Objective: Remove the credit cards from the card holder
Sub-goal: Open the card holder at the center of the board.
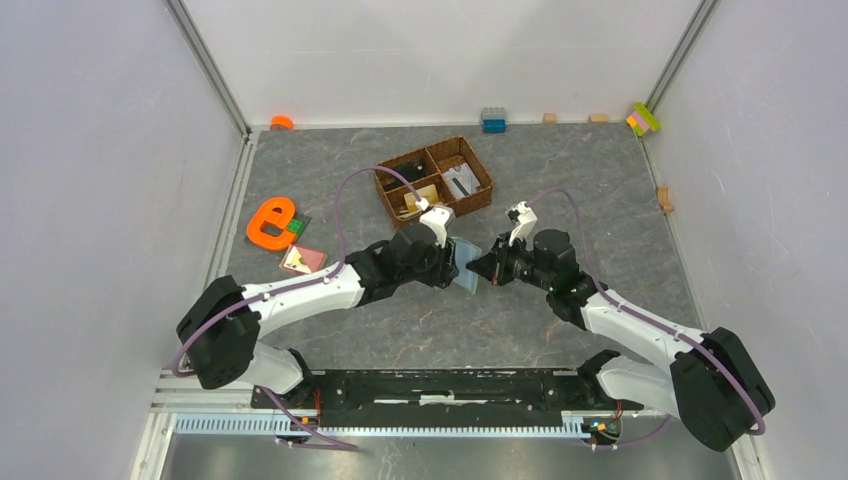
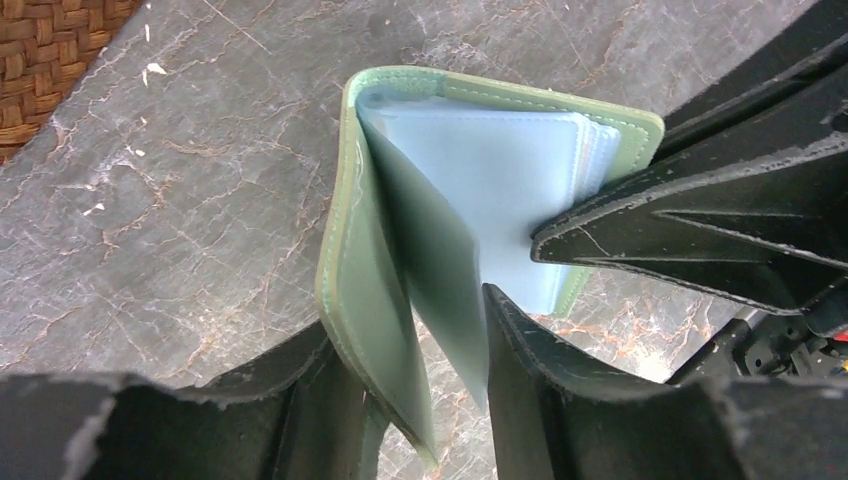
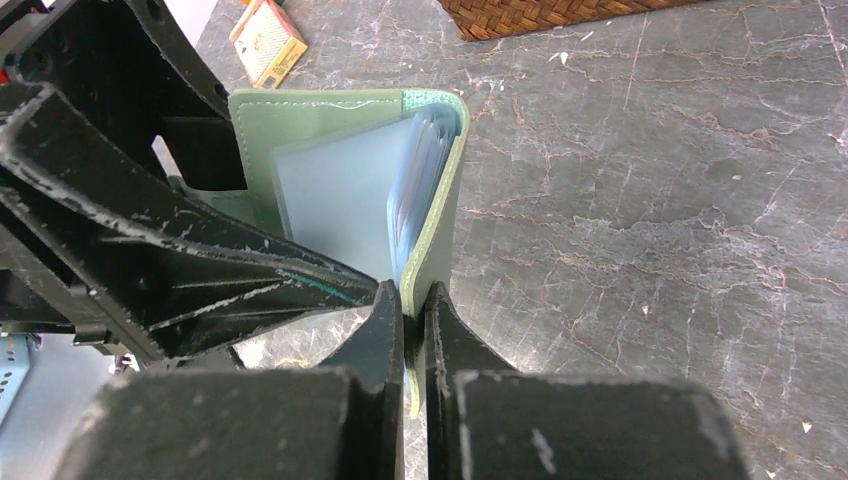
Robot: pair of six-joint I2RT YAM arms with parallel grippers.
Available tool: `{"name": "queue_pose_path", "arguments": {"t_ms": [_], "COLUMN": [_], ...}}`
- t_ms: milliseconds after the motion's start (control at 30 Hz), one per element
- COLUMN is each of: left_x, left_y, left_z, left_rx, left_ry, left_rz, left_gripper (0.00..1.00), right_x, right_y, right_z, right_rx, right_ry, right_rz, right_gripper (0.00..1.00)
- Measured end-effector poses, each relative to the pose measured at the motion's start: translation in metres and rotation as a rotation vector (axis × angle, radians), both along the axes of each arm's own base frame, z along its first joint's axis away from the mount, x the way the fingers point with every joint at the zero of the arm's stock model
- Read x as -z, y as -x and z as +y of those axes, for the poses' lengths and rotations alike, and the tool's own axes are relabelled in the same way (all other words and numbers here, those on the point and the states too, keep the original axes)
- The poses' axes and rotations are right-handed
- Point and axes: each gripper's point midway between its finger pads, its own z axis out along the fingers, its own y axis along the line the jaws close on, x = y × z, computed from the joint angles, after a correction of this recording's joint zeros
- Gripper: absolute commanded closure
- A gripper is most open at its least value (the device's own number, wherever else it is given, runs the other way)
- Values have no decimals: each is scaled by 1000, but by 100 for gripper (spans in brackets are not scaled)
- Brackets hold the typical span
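The sage-green card holder (image 1: pixel 466 262) hangs part-open over the middle of the table, between both grippers. Its pale blue sleeves (image 2: pixel 480 170) fan out inside. My right gripper (image 3: pixel 413 295) is shut on the edge of one green cover (image 3: pixel 435 230). My left gripper (image 2: pixel 405 320) stands open around the other cover and one loose sleeve, with a gap between them. The cover leans on one finger (image 2: pixel 290 400). One small pinkish and yellow box lies on the table at the left. The small box (image 3: pixel 268 40) also shows in the right wrist view. No card shows in the sleeves.
A brown wicker divided basket (image 1: pixel 483 190) stands just behind the grippers, its corner (image 2: pixel 50 60) close to the left gripper. An orange letter-e shape (image 1: pixel 270 222) lies beside the small box. Small blocks (image 1: pixel 493 120) line the back wall, and white walls close in both sides.
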Motion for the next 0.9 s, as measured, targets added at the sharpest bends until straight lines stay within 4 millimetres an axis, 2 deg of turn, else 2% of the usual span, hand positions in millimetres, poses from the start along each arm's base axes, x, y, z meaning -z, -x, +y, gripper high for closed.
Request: {"name": "queue_pose_path", "arguments": {"t_ms": [133, 300, 433, 600, 633, 767, 900], "left_x": [1, 0, 0, -4, -9, -36, -57], "left_y": [-5, -12, -17, -9, -7, -4, -4], "left_z": [5, 9, 12, 23, 25, 30, 36], "left_rx": [-22, -24, -29, -37, -37, -42, -65], "left_ry": [-5, 33, 69, 107, 125, 205, 261], "left_rz": [3, 41, 64, 36, 22, -52, -107], "left_gripper": [58, 54, 55, 53, 51, 28, 11], "right_x": [-1, -3, -3, -4, -5, -12, -11], "right_y": [0, -1, 0, 4, 5, 8, 4], "right_z": [1, 1, 2, 4, 6, 10, 6], "right_rx": [-2, -4, -6, -32, -40, -68, -45], "right_ry": [-4, -9, -10, -17, -21, -43, -31], "right_rz": [-3, -10, -11, -8, -9, -28, -35], "right_gripper": [100, 100, 100, 100, 100, 100, 100]}}
